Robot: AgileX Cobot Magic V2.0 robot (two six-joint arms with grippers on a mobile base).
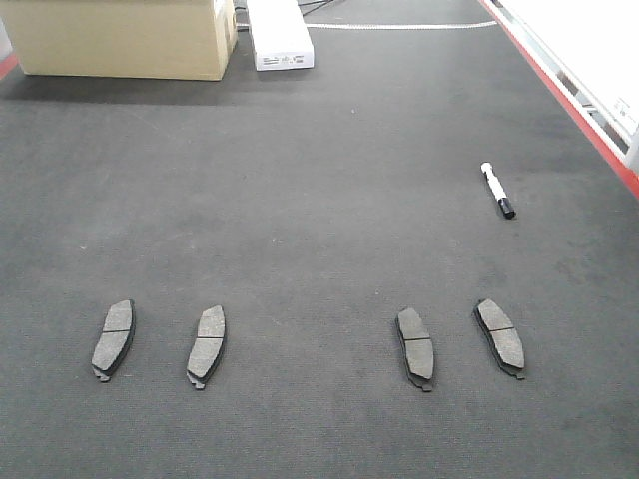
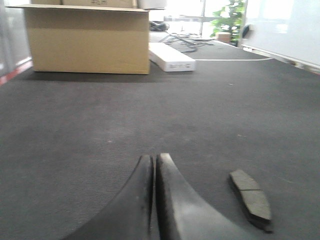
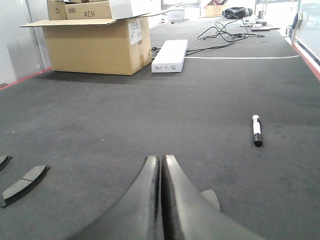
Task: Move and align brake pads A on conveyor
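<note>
Several brake pads A lie in a row across the near part of the dark conveyor belt (image 1: 319,200): two on the left (image 1: 113,339) (image 1: 207,346) and two on the right (image 1: 415,347) (image 1: 499,337). Neither gripper shows in the front view. My left gripper (image 2: 155,157) is shut and empty well above the belt, with one pad (image 2: 251,198) lying to its right. In the right wrist view, my right gripper (image 3: 161,159) is also shut and empty. A pad (image 3: 212,197) is partly hidden behind its right finger, and another pad (image 3: 24,185) lies far to its left.
A black-and-white marker pen (image 1: 497,190) lies on the belt at the right. A cardboard box (image 1: 125,35) and a white box (image 1: 280,35) stand at the far end. The red frame edge (image 1: 569,100) runs along the right side.
</note>
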